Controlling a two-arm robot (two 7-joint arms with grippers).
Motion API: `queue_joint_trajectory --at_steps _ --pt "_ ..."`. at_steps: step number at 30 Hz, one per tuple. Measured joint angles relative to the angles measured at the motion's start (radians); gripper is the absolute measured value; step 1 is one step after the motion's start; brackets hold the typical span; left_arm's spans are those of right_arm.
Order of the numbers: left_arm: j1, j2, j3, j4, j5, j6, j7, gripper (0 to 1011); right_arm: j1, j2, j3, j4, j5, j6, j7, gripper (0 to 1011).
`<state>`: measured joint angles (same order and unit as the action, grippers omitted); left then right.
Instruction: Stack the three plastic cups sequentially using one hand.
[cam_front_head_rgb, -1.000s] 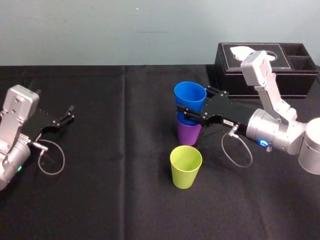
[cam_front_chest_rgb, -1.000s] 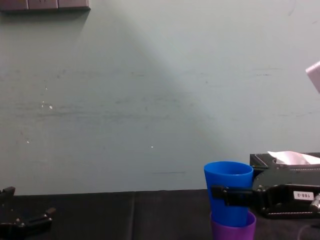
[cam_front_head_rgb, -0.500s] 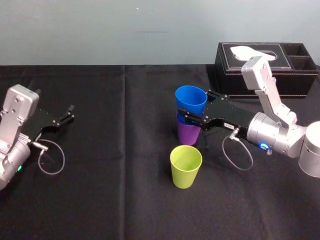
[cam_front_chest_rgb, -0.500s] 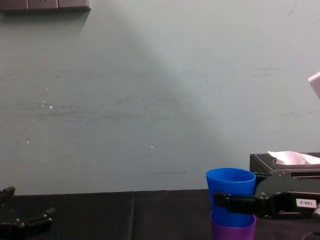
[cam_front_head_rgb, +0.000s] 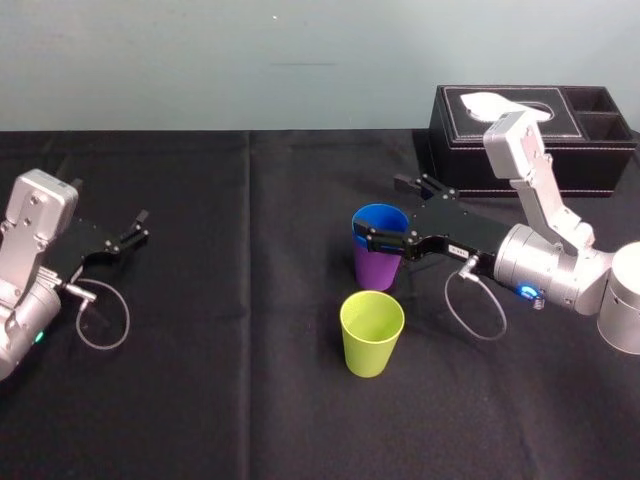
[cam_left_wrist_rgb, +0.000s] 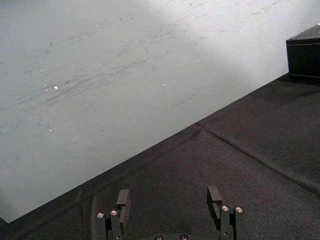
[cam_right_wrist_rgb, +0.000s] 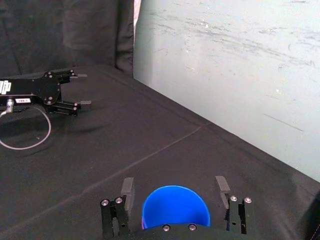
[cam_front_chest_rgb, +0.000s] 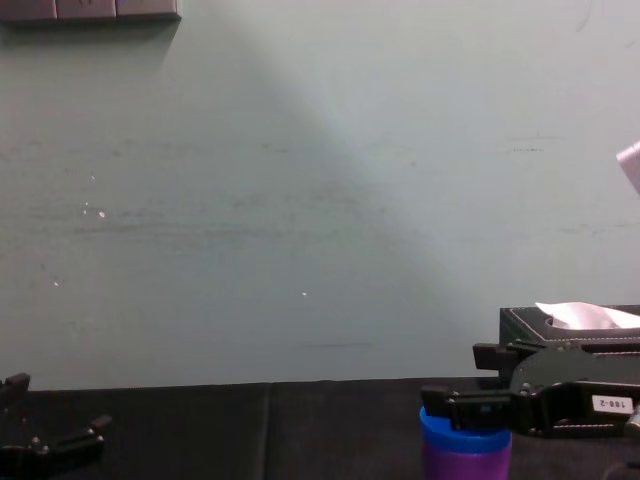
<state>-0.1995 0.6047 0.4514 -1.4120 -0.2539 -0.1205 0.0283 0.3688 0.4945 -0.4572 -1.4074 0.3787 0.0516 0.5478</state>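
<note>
- Worktop (cam_front_head_rgb: 220, 400): draped in black cloth, with a pale wall behind it.
- Black tissue box (cam_front_head_rgb: 585, 150): at the far right of the worktop, white tissue at its slot, well behind the cups.
- Right arm: comes in from the right edge, silver forearm bent at the elbow in front of the tissue box, black wrist section level and pointing toward the robot's left.
- Right gripper (cam_front_head_rgb: 378, 208): sits at rim height of the nested cups. Its fingers are spread wide, one on the far side of the rim and one on the near side. The right wrist view shows a gap between each finger (cam_right_wrist_rgb: 127, 189) and the rim, so nothing is clamped.
- Left arm: parked low at the left side of the worktop, well apart from the cups.
- Left gripper (cam_front_head_rgb: 143, 226): points inward and is held some way above the cloth. Its fingers are wide apart and hold nothing.
- Purple cup (cam_front_head_rgb: 376, 268): upright near the worktop centre, carrying the blue cup.
- Blue cup (cam_front_head_rgb: 380, 222): nested inside the purple cup. In the chest view only a blue rim band (cam_front_chest_rgb: 465, 437) shows above the purple wall.
- Yellow-green cup (cam_front_head_rgb: 371, 335): upright and on its own, just in front of the nested pair and nearer the robot. It does not touch them.
</note>
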Motion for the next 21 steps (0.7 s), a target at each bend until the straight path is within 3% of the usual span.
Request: queue_joint_trajectory --at_steps 14,18,21 --pt "0.000 0.000 0.000 0.000 0.000 0.000 0.000 1011 0.000 0.000 0.000 -0.001 0.000 0.001 -0.001 1003" --pt "0.000 0.000 0.000 0.000 0.000 0.000 0.000 1012 -0.028 0.018 0.021 -0.047 0.003 -0.004 -0.015 1002" --pt "0.000 0.000 0.000 0.000 0.000 0.000 0.000 1012 -0.084 0.052 0.051 -0.118 0.028 -0.005 -0.017 1002"
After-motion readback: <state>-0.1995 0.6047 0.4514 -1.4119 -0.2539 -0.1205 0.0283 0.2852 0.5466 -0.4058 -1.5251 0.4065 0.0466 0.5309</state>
